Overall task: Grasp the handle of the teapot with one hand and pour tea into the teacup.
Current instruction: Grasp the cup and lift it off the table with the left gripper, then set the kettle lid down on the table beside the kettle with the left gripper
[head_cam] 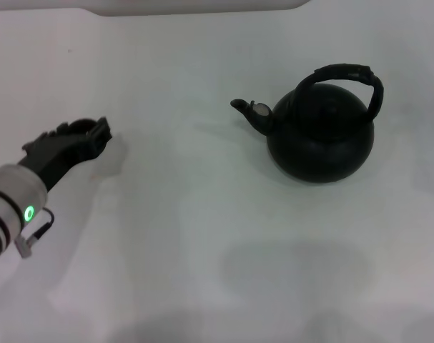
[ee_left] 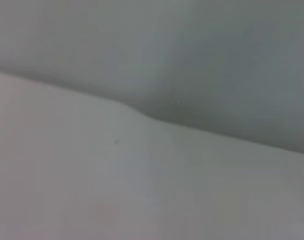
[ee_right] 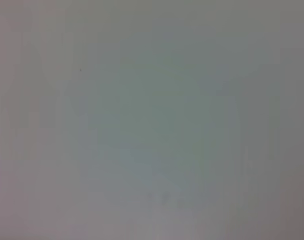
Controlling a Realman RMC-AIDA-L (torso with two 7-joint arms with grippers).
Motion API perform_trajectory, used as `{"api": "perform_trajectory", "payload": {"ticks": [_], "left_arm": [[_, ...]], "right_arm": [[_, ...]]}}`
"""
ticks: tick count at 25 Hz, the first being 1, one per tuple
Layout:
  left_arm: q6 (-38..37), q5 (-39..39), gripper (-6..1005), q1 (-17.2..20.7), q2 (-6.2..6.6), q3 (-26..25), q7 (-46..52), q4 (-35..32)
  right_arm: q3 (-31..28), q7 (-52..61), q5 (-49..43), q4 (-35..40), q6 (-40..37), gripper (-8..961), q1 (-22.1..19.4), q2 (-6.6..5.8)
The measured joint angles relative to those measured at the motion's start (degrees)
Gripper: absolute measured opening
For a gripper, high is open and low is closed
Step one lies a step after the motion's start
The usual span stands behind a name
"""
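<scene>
The teapot (head_cam: 320,136) is a large round matte-black pot that stands upright on the white table at the right of the head view. Its short spout (head_cam: 247,111) points left. The handle (head_cam: 343,80), a thick black hoop, arches over its top, and nothing touches it. My left gripper (head_cam: 95,136) is low over the table at the far left, well apart from the teapot and pointing toward it. The teacup is held in my left gripper. My right gripper is out of view. Both wrist views show only bare white surface.
The white table (head_cam: 202,236) spreads around the teapot. A pale edge (head_cam: 195,7) runs along the back. A soft shadow (head_cam: 295,264) lies on the table in front of the teapot.
</scene>
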State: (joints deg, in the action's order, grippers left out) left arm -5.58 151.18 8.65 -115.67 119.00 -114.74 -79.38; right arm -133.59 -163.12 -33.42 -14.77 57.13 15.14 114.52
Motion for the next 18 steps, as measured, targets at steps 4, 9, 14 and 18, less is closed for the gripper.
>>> {"api": "perform_trajectory", "payload": {"ticks": [4, 9, 14, 18], "left_arm": [[0.05, 1.98, 667, -4.35, 3.07, 1.70, -0.13, -0.06], [0.10, 10.24, 667, -15.18, 9.05, 6.84, -0.07, 3.79], [3.70, 15.69, 665, -23.75, 12.46, 11.63, -0.10, 10.08], [15.80, 15.84, 664, -26.58, 12.13, 11.14, 0.24, 18.43]], "right_arm": [[0.00, 0.00, 0.03, -0.02, 0.01, 829, 0.22, 0.00], [0.01, 0.00, 0.04, -0.09, 0.03, 828, 0.35, 0.00], [0.00, 0.00, 0.03, -0.23, 0.08, 828, 0.42, 0.01], [0.00, 0.00, 0.02, -0.27, 0.14, 829, 0.52, 0.14]]}}
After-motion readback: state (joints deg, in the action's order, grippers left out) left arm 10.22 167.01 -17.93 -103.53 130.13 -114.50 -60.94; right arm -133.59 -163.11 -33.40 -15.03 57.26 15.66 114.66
